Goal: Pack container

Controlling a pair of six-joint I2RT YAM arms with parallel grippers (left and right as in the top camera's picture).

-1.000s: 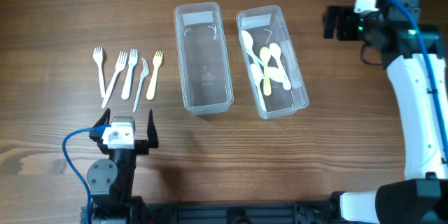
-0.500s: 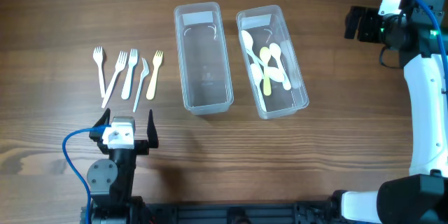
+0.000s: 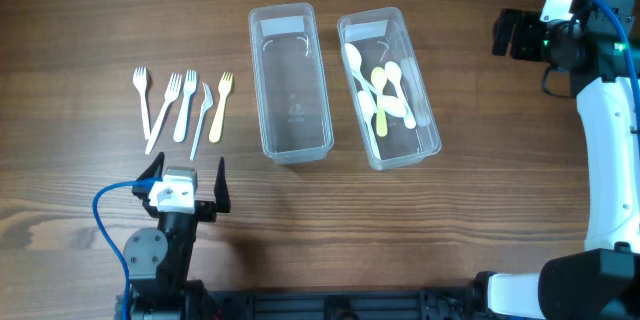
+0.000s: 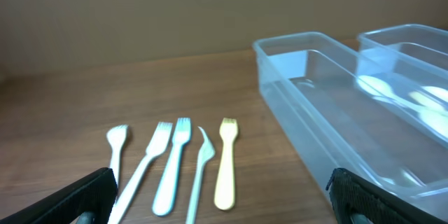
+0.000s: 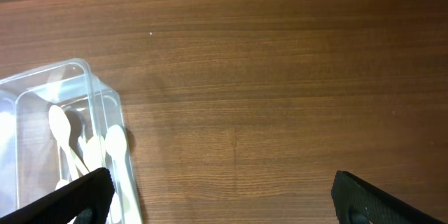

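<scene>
Several plastic forks lie in a row on the wooden table at the left, the rightmost one yellow. They show in the left wrist view too. Two clear containers stand side by side in the middle. The left container is empty. The right container holds several white and yellow spoons. My left gripper is open and empty, just in front of the forks. My right gripper is open and empty, at the far right, away from the containers.
The left wrist view shows the empty container to the right of the forks and the spoon container behind it. The right wrist view shows the spoon container's corner at the left and bare table elsewhere.
My right arm has moved to the right, away from the spoon container, then stopped. My left gripper has shifted slightly to the right. The forks, spoons and containers have not moved.
</scene>
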